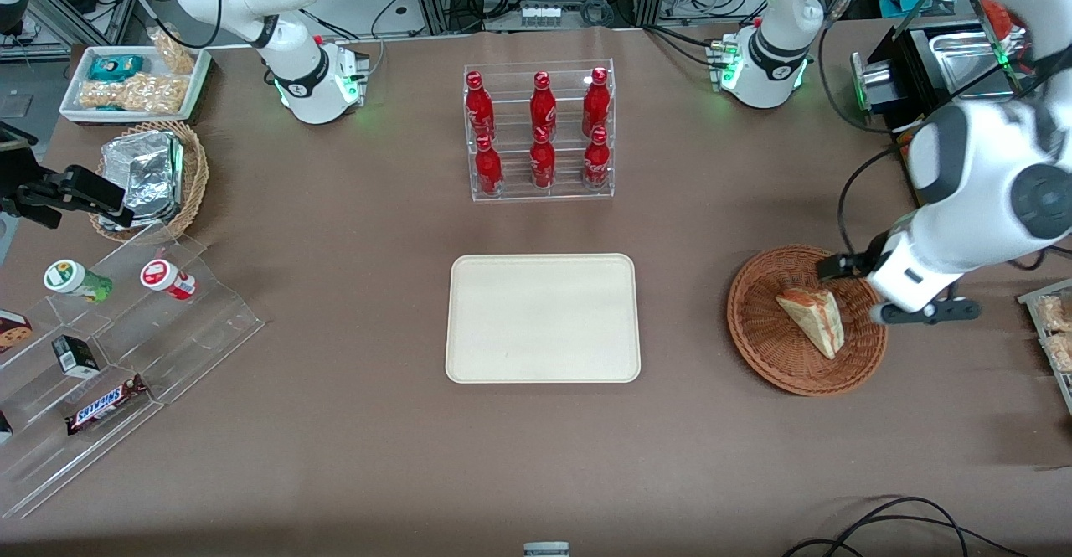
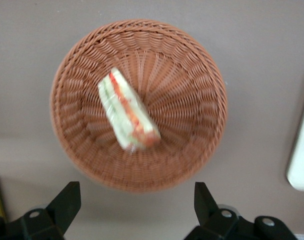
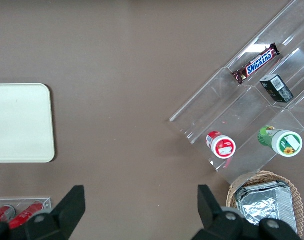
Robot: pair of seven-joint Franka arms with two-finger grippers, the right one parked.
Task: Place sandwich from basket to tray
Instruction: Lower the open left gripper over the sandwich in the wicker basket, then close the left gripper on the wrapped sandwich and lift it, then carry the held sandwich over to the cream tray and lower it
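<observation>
From the front, the working arm reaches down toward its own end of the table, and its gripper (image 1: pixel 875 289) hangs over the edge of the basket (image 1: pixel 766 348), above the rim and not touching anything. Just beside the gripper, a little nearer to the front camera, the sandwich (image 1: pixel 814 320) lies on its side inside the basket, with nothing holding it. The tray (image 1: pixel 543 318) sits well apart from the gripper, in the middle of the table toward the parked arm's end, and nothing lies on it. Farther from the camera than the tray stands a clear rack with red bottles (image 1: pixel 540 130). From the wrist camera of the working arm, the gripper (image 2: pixel 137 205) has its two dark fingers (image 2: pixel 66 202) spread wide apart, with nothing between them. The basket (image 2: pixel 202 80) is directly under the gripper, and the sandwich (image 2: pixel 128 109) rests in it near the middle, showing red and green filling along one edge. A corner of the tray (image 2: pixel 302 160) shows at the side. From the parked arm's wrist camera, I see the tray (image 3: pixel 19 122), a clear stepped stand (image 3: pixel 252 105) with snacks, and a tan basket with foil (image 3: pixel 267 200).
</observation>
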